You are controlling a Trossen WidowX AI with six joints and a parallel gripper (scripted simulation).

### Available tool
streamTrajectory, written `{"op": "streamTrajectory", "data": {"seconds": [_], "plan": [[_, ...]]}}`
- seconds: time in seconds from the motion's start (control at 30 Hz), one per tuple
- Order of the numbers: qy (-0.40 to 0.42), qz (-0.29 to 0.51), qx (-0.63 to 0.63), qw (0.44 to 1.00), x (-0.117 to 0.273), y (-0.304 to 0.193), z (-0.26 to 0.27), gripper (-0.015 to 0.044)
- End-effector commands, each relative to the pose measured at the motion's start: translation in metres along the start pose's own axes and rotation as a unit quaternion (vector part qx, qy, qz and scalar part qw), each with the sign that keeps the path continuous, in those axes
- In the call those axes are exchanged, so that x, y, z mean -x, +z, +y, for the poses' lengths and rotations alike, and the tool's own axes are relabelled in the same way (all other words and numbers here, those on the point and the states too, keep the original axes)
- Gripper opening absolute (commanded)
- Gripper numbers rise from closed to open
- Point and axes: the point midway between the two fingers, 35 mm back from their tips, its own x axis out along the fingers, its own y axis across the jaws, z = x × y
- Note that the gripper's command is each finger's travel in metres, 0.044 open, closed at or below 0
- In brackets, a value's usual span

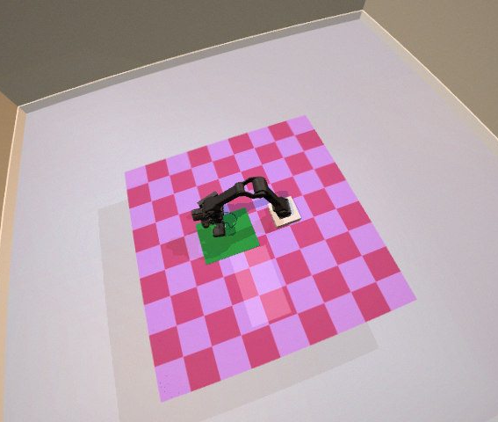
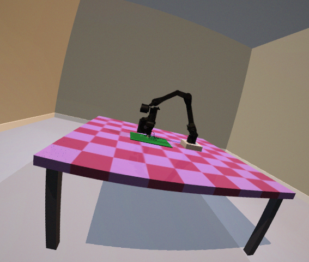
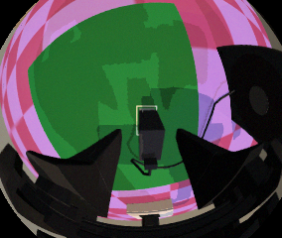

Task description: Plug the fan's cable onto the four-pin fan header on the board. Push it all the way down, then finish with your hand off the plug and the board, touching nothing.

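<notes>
The black plug (image 3: 152, 141) stands over the pale-edged header (image 3: 137, 119) on the green board (image 1: 230, 250) (image 2: 163, 142) (image 3: 81, 74), covering much of its outline. Whether it is fully down cannot be told. My gripper (image 2: 148, 135) (image 3: 149, 133) is open, low over the board, one finger on each side of the plug with a visible gap to each. In the top view the arm hides the fingertips. The thin black cable (image 3: 210, 119) runs from the plug's near end to the black fan (image 3: 280, 89), beyond the board's right edge in the wrist view.
The arm's base stands on a pale block (image 1: 287, 221) (image 2: 193, 148) beside the board, on the pink and red checkered table (image 1: 267, 349) (image 2: 132, 169). The cable loops close to the fingers and the plug. The fan stands close beside the gripper.
</notes>
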Motion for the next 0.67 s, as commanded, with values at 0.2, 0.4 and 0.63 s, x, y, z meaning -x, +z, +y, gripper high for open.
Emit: {"op": "streamTrajectory", "data": {"seconds": [0.2, 0.4, 0.63], "plan": [[0.003, -0.016, -0.001, 1.0, 0.045, 0.005, 0.001, 0.026], [0.004, -0.018, -0.001, 1.0, 0.053, 0.048, 0.025, 0.026], [0.005, -0.02, -0.001, 1.0, 0.053, 0.093, 0.062, 0.026]]}}
